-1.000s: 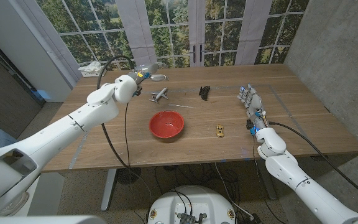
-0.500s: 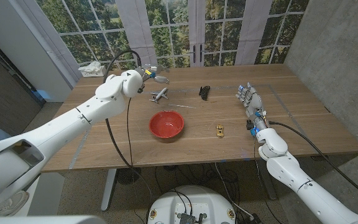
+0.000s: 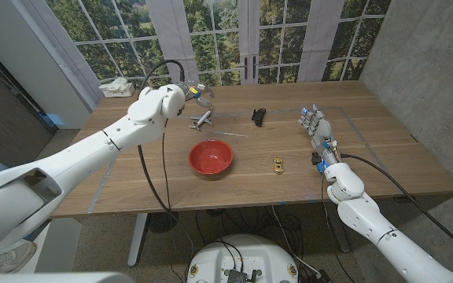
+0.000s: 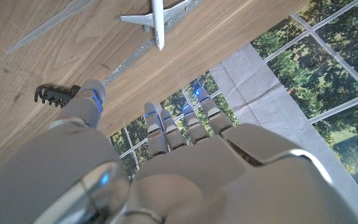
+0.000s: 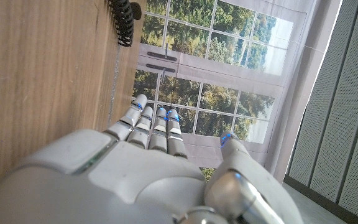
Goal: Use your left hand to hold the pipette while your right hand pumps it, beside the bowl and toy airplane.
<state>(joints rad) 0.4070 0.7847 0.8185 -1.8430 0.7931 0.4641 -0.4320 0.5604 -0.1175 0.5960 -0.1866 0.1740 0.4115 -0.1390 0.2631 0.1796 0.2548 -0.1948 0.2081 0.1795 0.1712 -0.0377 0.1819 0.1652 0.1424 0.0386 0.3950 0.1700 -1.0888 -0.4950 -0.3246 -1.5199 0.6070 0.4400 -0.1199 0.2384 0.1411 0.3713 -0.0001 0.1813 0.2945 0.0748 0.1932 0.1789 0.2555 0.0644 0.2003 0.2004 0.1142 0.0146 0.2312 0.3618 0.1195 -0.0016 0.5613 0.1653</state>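
Observation:
A thin clear pipette lies on the table between the white toy airplane and the red bowl. My left hand hovers over the table's far edge just behind the airplane. Its fingers are stretched out and hold nothing. From the left wrist, my left hand reaches out straight, with the airplane beyond it. At the table's right side my right hand has straight fingers and is empty. The right wrist view shows my right hand open beside the wood.
A black ridged clip lies right of the airplane and appears as the black clip and the black clip in the wrist views. A small brass toy sits right of the bowl. A white bundle lies at the far left corner.
My left hand has moved down a little over the table's far edge, near the airplane. The right hand, pipette, bowl and airplane have stayed put.

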